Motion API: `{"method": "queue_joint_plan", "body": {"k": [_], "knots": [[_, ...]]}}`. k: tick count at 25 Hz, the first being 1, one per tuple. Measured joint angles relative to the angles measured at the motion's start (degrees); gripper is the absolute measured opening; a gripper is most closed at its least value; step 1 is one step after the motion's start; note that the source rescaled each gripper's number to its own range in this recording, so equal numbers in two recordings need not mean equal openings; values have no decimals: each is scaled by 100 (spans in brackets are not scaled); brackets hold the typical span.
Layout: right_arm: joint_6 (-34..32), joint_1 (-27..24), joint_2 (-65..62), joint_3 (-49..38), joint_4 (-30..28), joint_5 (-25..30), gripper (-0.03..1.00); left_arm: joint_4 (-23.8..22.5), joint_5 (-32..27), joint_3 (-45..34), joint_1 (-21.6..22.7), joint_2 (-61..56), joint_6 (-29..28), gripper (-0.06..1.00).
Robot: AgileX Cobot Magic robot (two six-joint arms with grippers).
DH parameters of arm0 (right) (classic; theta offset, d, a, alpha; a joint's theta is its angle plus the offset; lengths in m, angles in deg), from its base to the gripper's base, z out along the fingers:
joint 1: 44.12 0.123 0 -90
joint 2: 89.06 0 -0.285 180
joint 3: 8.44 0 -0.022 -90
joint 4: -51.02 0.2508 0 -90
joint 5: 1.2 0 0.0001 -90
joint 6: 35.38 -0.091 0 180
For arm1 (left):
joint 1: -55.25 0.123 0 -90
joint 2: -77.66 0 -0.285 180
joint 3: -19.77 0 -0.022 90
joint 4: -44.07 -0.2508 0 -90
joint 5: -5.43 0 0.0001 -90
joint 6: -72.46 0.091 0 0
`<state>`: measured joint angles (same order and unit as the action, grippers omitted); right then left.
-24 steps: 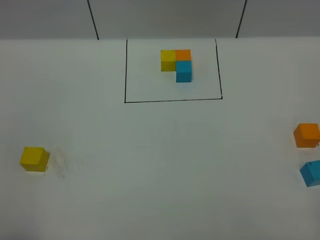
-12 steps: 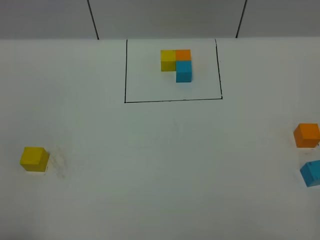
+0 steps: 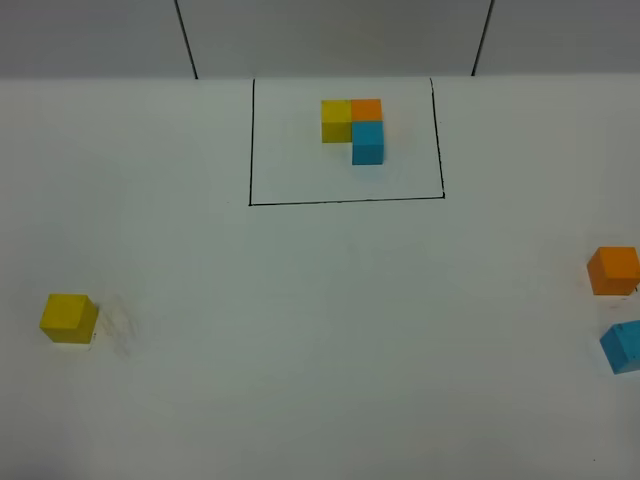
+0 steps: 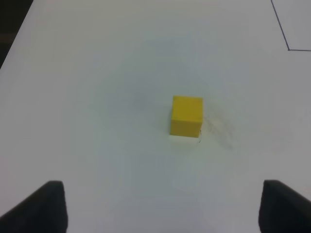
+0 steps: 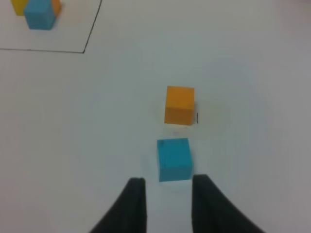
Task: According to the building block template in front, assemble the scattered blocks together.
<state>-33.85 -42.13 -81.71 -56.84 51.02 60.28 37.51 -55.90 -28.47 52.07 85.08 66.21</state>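
Note:
The building block template (image 3: 352, 125) is a yellow, orange and blue L inside a black outline (image 3: 346, 201) at the back middle; its corner shows in the right wrist view (image 5: 39, 13). The scattered blocks lie apart. The yellow cube (image 3: 68, 318) is at the far left. The orange cube (image 3: 613, 270) and blue cube (image 3: 622, 346) are at the right edge. Neither gripper shows in the exterior view. My left gripper (image 4: 165, 208) is wide open, short of the yellow cube (image 4: 186, 115). My right gripper (image 5: 168, 194) is open and empty, just behind the blue cube (image 5: 174, 159), with the orange cube (image 5: 180, 104) beyond.
The white table (image 3: 320, 330) ends at a grey wall behind the template. Its left edge shows in the left wrist view (image 4: 14, 34). A corner of the black outline (image 4: 289, 48) lies beyond the yellow cube.

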Motion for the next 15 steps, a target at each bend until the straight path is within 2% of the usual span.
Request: {"method": "queue_joint_plan", "body": {"k": [6, 9, 15], "knots": [[0, 0, 0, 0, 0, 0, 0, 0, 40, 109, 0, 365, -141, 68], [0, 0, 0, 0, 0, 0, 0, 0, 153, 461, 0, 1259, -177, 68], [0, 0, 0, 0, 0, 0, 0, -112, 289, 1577, 0, 3826, -195, 68]]}}
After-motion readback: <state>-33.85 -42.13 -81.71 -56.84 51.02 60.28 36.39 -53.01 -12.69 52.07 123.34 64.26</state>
